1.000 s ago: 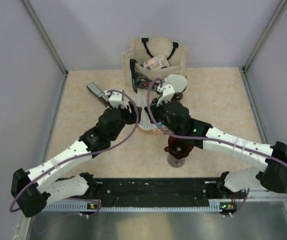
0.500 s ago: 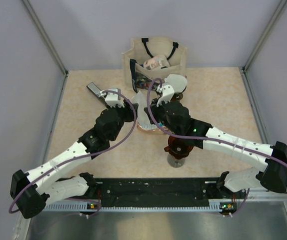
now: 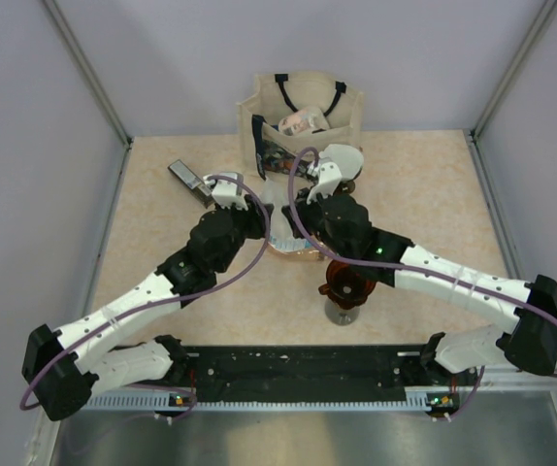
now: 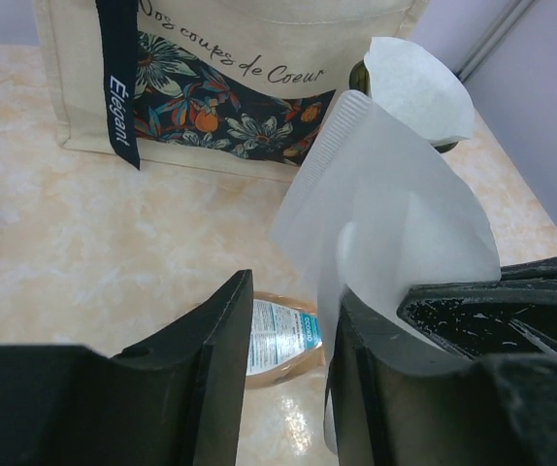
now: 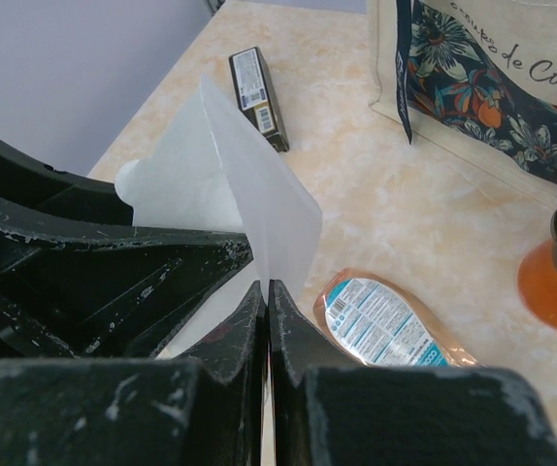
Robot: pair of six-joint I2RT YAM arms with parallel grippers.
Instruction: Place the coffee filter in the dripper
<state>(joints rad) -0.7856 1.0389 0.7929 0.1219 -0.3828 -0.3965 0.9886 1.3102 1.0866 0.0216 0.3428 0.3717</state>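
Observation:
A white paper coffee filter [image 5: 259,204] is pinched at its side edge in my right gripper [image 5: 266,286], which is shut on it above the table's middle [image 3: 298,209]. The filter stands upright, also in the left wrist view [image 4: 385,214] and the top view [image 3: 280,223]. My left gripper [image 4: 293,291] is open right beside it [image 3: 264,216]; its right finger [image 4: 356,369] touches the filter, with a side of the filter between the jaws. An amber cone-shaped dripper [image 3: 346,282] on a glass stand sits below the right arm, nearer the front.
A brown packet of filters [image 5: 385,320] lies on the table under both grippers. A floral cloth bag [image 3: 303,112] stands at the back. A dark vessel holding a white filter [image 4: 414,87] is beside it. A small dark box [image 3: 186,178] lies back left.
My left gripper shifted slightly left, then came back, its jaws closing partway. The filter now looks narrower. My right gripper kept its hold and barely moved.

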